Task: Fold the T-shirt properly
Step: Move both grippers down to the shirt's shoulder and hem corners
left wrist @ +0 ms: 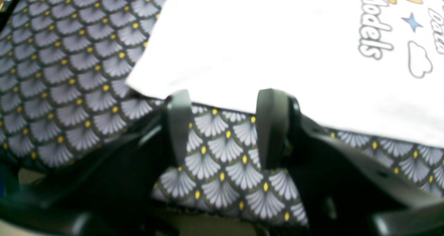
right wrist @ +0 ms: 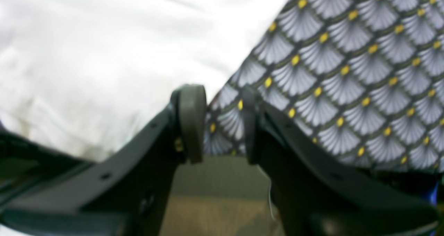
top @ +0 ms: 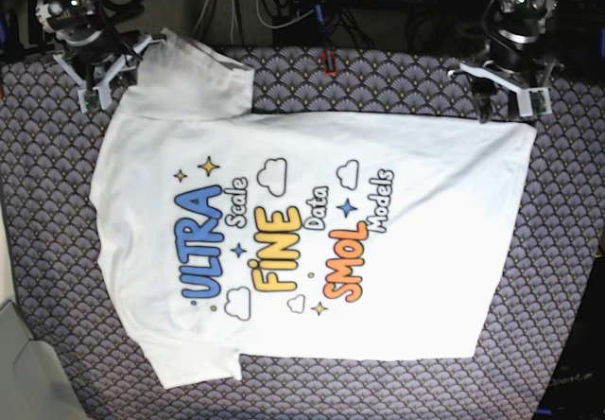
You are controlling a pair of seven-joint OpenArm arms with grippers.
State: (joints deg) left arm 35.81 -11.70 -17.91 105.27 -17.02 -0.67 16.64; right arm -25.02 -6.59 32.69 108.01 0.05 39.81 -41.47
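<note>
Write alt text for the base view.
A white T-shirt lies flat, print side up, on a fan-patterned cloth. The left end effector and the right end effector each sit near a far corner of the shirt.

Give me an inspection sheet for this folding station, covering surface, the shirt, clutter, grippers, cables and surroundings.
Surface: tablecloth with grey fan scales and yellow dots, covering the table.
Job's things: T-shirt spread flat, printed side up, not yet folded.
Clutter: small red object at the cloth's far edge.
Grippers: left gripper open, fingertips near the shirt's hem corner; right gripper open, just off the shirt's edge near a sleeve; neither holds fabric.
Cables: cables bundled behind the table's far edge.
Surroundings: dark area behind; pale floor at one corner.
</note>
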